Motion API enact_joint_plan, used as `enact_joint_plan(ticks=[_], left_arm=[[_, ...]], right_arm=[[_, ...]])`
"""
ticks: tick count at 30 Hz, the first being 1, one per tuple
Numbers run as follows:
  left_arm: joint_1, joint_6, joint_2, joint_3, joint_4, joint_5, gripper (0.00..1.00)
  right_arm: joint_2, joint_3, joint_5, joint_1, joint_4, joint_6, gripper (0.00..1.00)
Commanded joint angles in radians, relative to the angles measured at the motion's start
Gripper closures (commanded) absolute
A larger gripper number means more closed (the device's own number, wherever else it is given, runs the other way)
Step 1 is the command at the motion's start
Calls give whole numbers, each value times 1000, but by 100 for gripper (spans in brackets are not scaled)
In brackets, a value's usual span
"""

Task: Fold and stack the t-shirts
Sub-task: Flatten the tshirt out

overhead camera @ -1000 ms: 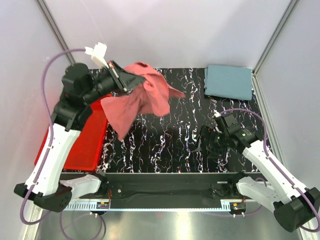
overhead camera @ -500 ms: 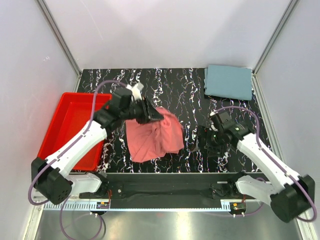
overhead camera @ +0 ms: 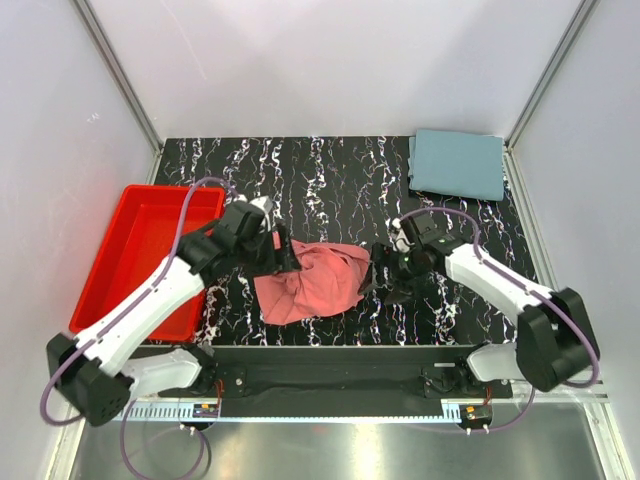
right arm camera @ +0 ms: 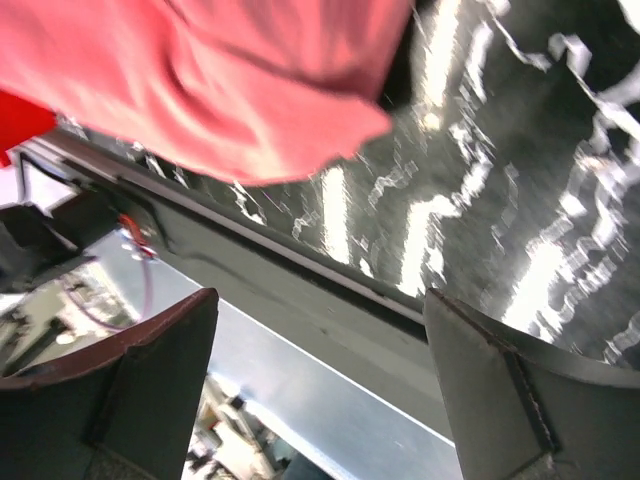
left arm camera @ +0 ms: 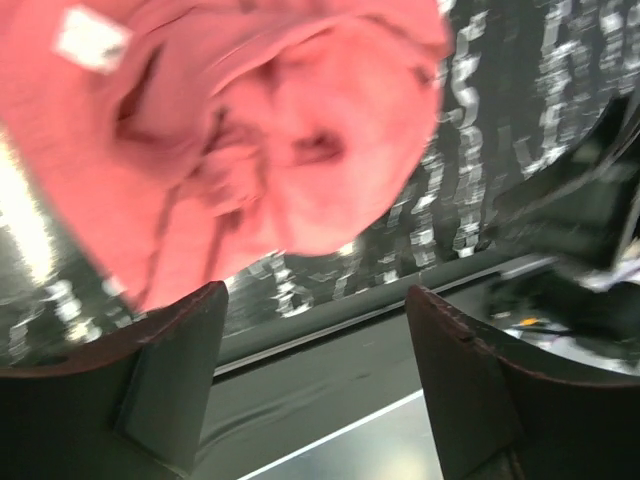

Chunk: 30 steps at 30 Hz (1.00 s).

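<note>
Lying in a crumpled heap near the front middle of the black white-veined tabletop (overhead camera: 330,185): the salmon-pink shirt (overhead camera: 312,280), unfolded, with its white neck label (left arm camera: 92,38) facing up. The grey-blue shirt (overhead camera: 457,164) is folded flat in the far right corner, well apart from the pink one. The red tray (overhead camera: 140,260) sits on the left side of the table, just beside the left arm.

The left gripper (overhead camera: 278,258) is well above the left edge of the pink heap. In the wrist view its fingers (left arm camera: 180,370) are spread wide with nothing between them. The tips don't touch the cloth. The right gripper (overhead camera: 378,278) is at the right edge of the heap, also spread wide and gripping nothing, with the pink cloth just ahead of it in its wrist view.

The room is plain white wall panels on three sides with metal corner posts (overhead camera: 120,75). A brushed metal ledge (overhead camera: 330,450) runs in front of the arm bases.
</note>
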<state>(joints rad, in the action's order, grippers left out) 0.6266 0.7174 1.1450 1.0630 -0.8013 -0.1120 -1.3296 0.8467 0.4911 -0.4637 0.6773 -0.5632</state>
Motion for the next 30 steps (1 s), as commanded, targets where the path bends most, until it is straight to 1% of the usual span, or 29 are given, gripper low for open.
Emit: enact_joint_plan(ticks=[1, 3, 5, 7, 9, 11, 15, 17, 19, 21, 23, 24, 25, 27, 28, 29, 30], left_arm=[[1, -87, -79, -47, -82, 54, 26], [1, -110, -129, -83, -56, 19, 27], [1, -137, -159, -124, -33, -17, 28], [1, -159, -186, -141, -42, -35, 28], [2, -176, -191, -149, -58, -55, 28], [1, -196, -197, -167, -39, -95, 32], [1, -210, -205, -175, -15, -115, 38], [1, -208, -199, -173, 10, -112, 38], [1, -194, -185, -178, 25, -98, 38], [1, -185, -173, -172, 33, -92, 38], [1, -177, -168, -155, 24, -80, 38], [1, -174, -171, -150, 17, -55, 38], [1, -171, -174, -144, 8, -37, 38], [-1, -173, -188, -135, -4, 20, 31], [-1, -176, -188, -132, -16, 34, 21], [-1, -180, -183, -123, -21, 43, 18], [-1, -185, -180, -120, -24, 51, 16]], right_arm=[[-77, 2, 83, -7, -159, -76, 9], [-137, -3, 84, -15, -234, -101, 8], [-171, -20, 52, -39, -313, -115, 7], [-212, -5, -8, -61, -332, -83, 8], [-238, 6, -28, -67, -357, -51, 18], [-269, 18, -36, -69, -392, -12, 24], [-318, 43, -86, -69, -369, 69, 28], [-342, 49, -89, -69, -357, 95, 30], [-359, 38, -71, -69, -373, 115, 37], [-368, 38, -45, -69, -377, 129, 49], [-375, 58, -36, -69, -340, 134, 74], [-370, 71, -36, -69, -314, 134, 84], [-344, 93, -42, -69, -264, 129, 100], [-297, 117, -95, -69, -199, 108, 100], [-243, 156, -121, -69, -111, 105, 100], [-217, 182, -152, -69, -58, 100, 100], [-192, 240, -224, -70, -6, 92, 100]])
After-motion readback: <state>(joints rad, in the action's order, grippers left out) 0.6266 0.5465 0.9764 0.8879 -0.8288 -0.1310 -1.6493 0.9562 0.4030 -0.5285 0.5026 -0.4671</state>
